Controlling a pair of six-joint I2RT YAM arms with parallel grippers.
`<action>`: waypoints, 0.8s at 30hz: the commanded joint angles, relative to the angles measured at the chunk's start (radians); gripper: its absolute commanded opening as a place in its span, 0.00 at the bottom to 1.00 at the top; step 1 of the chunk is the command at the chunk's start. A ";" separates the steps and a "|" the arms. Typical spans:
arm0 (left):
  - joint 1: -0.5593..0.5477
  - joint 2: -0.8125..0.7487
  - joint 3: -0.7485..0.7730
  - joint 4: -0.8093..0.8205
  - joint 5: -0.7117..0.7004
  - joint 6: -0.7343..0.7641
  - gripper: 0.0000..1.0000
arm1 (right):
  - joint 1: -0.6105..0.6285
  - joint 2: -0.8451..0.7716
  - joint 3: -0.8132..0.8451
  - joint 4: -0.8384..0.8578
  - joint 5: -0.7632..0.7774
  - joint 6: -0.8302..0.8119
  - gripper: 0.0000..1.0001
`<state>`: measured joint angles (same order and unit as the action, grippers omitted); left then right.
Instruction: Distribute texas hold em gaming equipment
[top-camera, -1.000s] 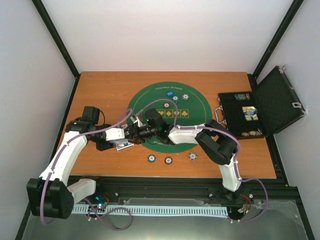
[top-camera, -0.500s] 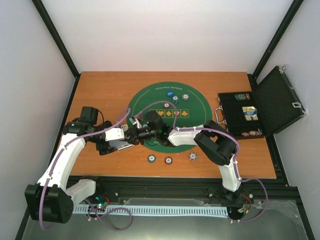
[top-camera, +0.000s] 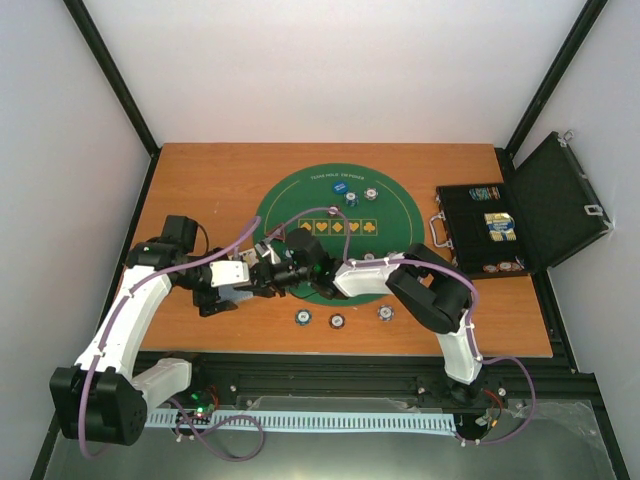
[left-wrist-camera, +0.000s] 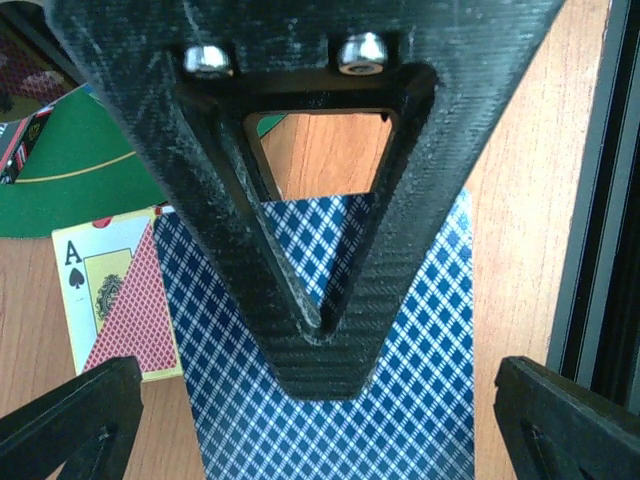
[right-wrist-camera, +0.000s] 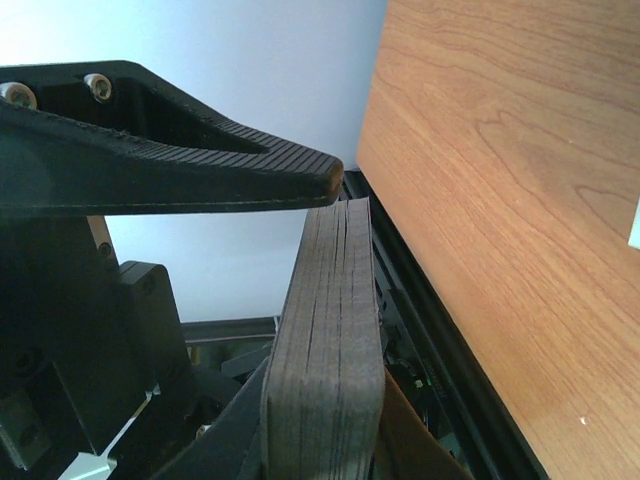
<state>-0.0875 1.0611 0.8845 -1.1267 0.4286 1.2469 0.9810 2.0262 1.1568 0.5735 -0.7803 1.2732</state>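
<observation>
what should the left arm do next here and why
Probably close the left end effector on the deck of cards: its jaws stand wide open and the right end effector clamps the deck, so it can take the deck.

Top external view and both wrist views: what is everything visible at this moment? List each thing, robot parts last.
table: one, brown wood, under everything
poker mat: one, green, round, table centre
blue disc: one, blue, far side of the mat
far chips: two, striped edges, beside the blue disc
near chips: three, mixed colours, on wood at the mat's near side
case: one, black, open, right edge of the table
packs: two, blue-toned, inside the case
case chips: count unclear, at the case's near end
deck: one, blue diamond backs, held
ace of spades card: one, face up, beside the deck
left gripper: open, facing the deck
right gripper: shut on the deck
</observation>
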 joint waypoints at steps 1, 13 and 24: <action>-0.008 0.011 0.024 -0.041 0.036 0.043 0.98 | 0.013 -0.031 0.020 0.052 -0.021 0.003 0.05; -0.008 0.030 0.030 -0.066 0.024 0.050 0.86 | 0.013 -0.032 0.009 0.044 -0.023 -0.011 0.04; -0.008 0.003 0.031 -0.039 0.034 0.054 0.72 | 0.013 -0.007 0.004 -0.056 0.001 -0.071 0.03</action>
<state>-0.0875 1.0878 0.8856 -1.1702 0.4286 1.2728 0.9848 2.0262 1.1576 0.5362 -0.7971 1.2362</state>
